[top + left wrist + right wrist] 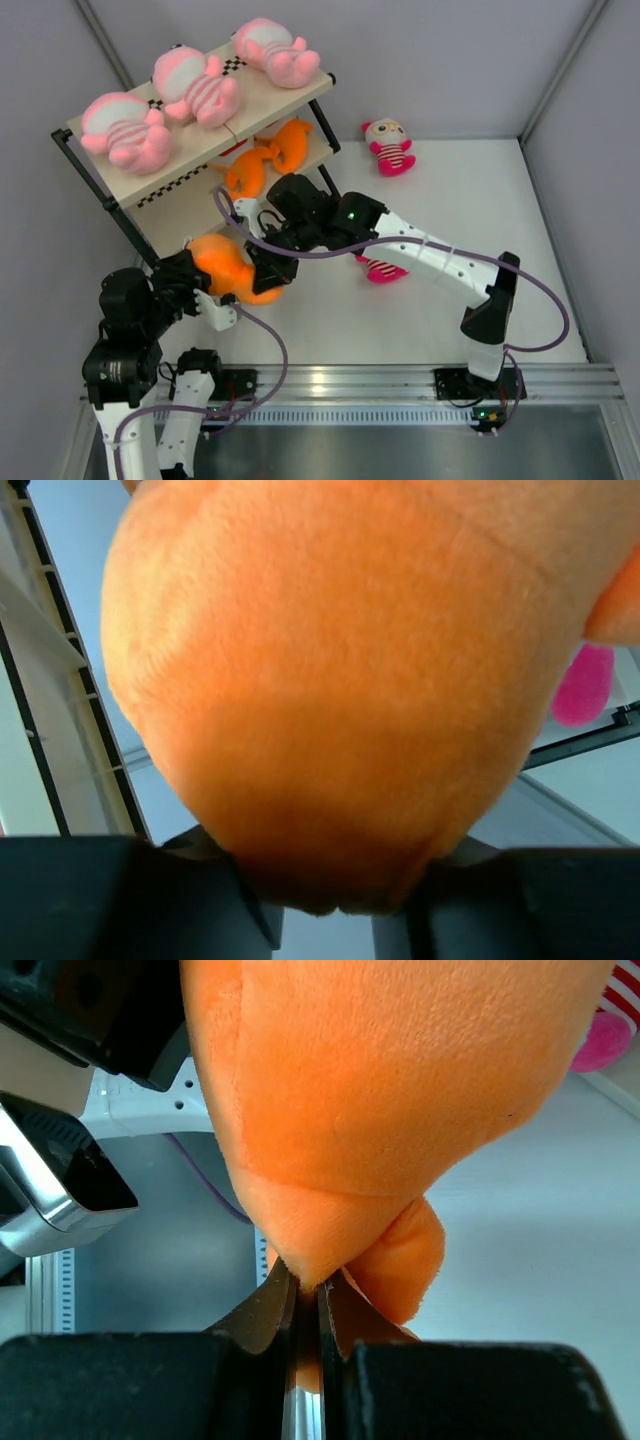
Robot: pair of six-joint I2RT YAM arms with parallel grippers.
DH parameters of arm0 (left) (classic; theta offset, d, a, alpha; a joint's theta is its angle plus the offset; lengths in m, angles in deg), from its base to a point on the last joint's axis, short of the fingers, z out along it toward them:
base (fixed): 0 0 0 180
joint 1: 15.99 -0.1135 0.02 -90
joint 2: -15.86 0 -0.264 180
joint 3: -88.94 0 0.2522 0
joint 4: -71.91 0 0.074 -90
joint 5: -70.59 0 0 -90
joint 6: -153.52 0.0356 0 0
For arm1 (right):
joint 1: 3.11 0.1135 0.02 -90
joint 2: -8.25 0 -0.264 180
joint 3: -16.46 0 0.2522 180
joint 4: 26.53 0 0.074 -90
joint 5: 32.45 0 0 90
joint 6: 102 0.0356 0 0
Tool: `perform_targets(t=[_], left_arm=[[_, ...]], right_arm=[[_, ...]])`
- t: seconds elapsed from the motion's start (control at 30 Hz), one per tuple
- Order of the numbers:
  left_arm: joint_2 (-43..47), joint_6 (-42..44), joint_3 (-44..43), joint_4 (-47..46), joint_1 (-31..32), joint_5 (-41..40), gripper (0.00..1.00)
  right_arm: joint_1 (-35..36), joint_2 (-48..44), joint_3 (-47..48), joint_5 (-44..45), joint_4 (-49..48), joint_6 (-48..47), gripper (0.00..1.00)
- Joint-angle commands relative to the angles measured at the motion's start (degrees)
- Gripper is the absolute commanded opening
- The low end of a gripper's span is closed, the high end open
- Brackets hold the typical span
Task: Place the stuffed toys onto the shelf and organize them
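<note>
An orange stuffed toy (pixel 235 268) hangs between both grippers in front of the shelf (pixel 110 180). My left gripper (pixel 207 287) is closing on its lower body, which fills the left wrist view (pixel 330 680); the jaws press in from both sides. My right gripper (pixel 268 268) is shut, pinching a thin fold of the same toy (pixel 380 1090). Three pale pink toys (pixel 195 85) lie on the top tier. Two orange toys (pixel 262 158) lie on the middle tier. One striped doll (pixel 390 147) lies on the table; another (pixel 380 268) is half hidden under my right arm.
The shelf stands slanted at the far left, its frame visible in the left wrist view (pixel 60 690). Grey walls close in the table on three sides. The left arm's housing (pixel 70 1180) sits close to the right gripper. A metal rail (pixel 400 385) runs along the near edge.
</note>
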Motion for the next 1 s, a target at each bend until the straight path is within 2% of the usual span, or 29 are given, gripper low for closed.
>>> perform_targets(t=[0.0, 0.03, 0.13, 0.4, 0.47, 0.53, 0.7, 0.83, 0.97], left_arm=[[-2.51, -2.4, -3.34, -2.24, -0.38, 1.91, 0.31], [-2.52, -5.11, -3.44, -2.24, -0.29, 2.0, 0.0], [-2.34, -10.12, -2.65, -2.24, -0.38, 2.36, 0.0], [-1.29, -27.88, -1.24, -1.37, -0.2, 6.57, 0.0], [-1.03, -30.44, -1.24, -0.49, -0.2, 7.27, 0.0], [-0.68, -34.48, -0.72, 1.26, -0.2, 7.63, 0.0], [0.29, -41.77, 3.06, 3.64, -0.2, 7.46, 0.0], [0.56, -45.65, 4.82, 4.52, -0.2, 7.63, 0.0], [-0.49, -47.24, 4.73, 6.36, -0.2, 11.4, 0.0]], right_arm=[[1.08, -3.12, -0.64, -2.24, -3.76, -1.42, 0.02], [1.08, -3.55, -2.91, -2.32, -4.63, -1.51, 0.04], [1.08, -6.89, -8.7, -1.89, -10.51, -1.68, 0.11], [1.08, -16.12, -19.71, 6.98, -20.2, -3.0, 0.49], [1.08, -18.66, -22.44, 9.62, -21.08, -5.28, 0.54], [1.17, -21.82, -25.77, 12.77, -23.08, -6.43, 0.62], [1.08, -29.04, -33.33, 18.24, -27.58, -10.46, 0.73], [1.17, -33.96, -37.46, 17.89, -28.46, -13.98, 0.74], [1.96, -35.9, -39.67, 18.15, -28.81, -20.04, 0.77]])
